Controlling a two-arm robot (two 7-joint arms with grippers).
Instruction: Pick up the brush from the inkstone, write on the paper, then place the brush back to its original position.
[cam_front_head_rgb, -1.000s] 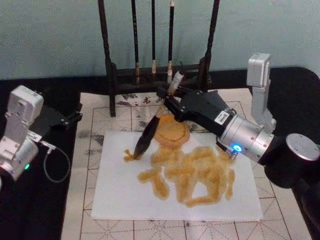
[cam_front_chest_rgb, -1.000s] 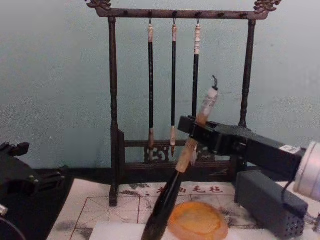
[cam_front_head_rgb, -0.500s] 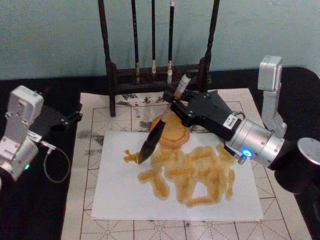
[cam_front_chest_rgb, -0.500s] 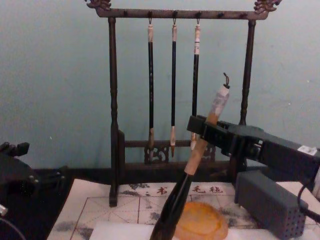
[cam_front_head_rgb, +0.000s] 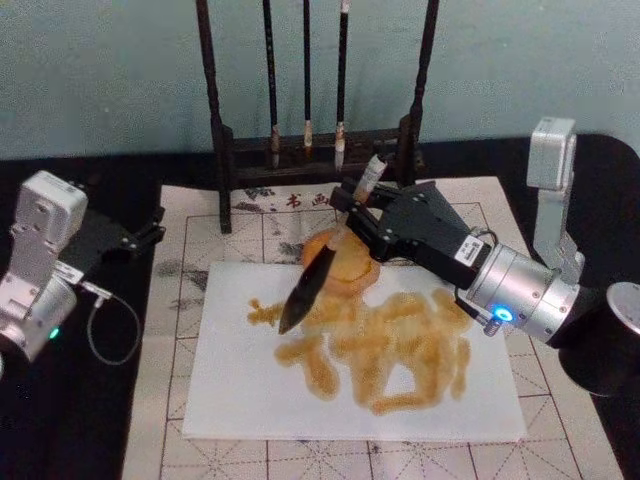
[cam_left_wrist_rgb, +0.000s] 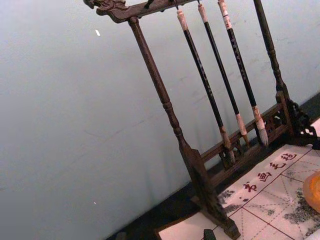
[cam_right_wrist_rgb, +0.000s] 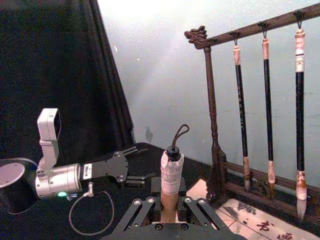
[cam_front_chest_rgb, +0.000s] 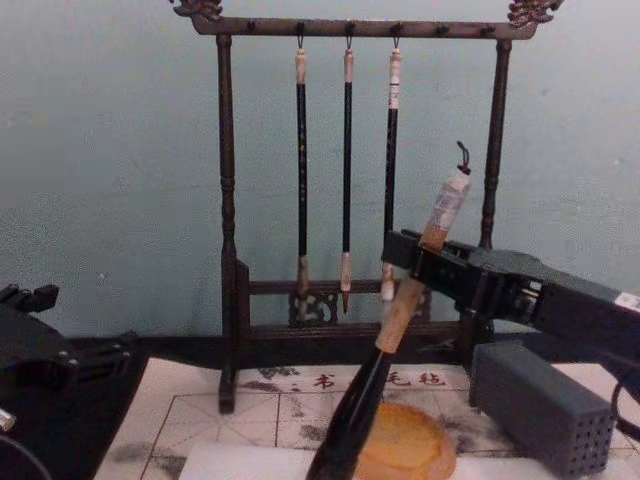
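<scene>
Amber strokes (cam_front_head_rgb: 400, 340) cover the white paper sheet (cam_front_head_rgb: 230, 390) as the right gripper (cam_front_head_rgb: 348, 212) pinches the thick tan-handled calligraphy brush (cam_front_head_rgb: 318, 268), which tilts across the round orange translucent inkstone (cam_front_head_rgb: 356, 268). Left of the inkstone the left gripper (cam_front_head_rgb: 150, 228) rests, jaws spread. Behind the inkstone, red characters (cam_front_chest_rgb: 410, 378) on the gridded mat (cam_front_head_rgb: 170, 330) read 毛毡.

The brush (cam_front_head_rgb: 318, 270) is made of tan, matt wood above, with a dark, glossy lower section. The inkstone (cam_front_head_rgb: 358, 270) is seen as translucent amber, smooth and shiny. The paper (cam_front_head_rgb: 240, 390) is white and matt, blotched with wet-looking amber strokes. The right gripper (cam_front_head_rgb: 350, 213) is cased in matt black plastic, its wrist in brushed silver metal. The stand (cam_front_chest_rgb: 226, 200) is turned from dark polished wood.
</scene>
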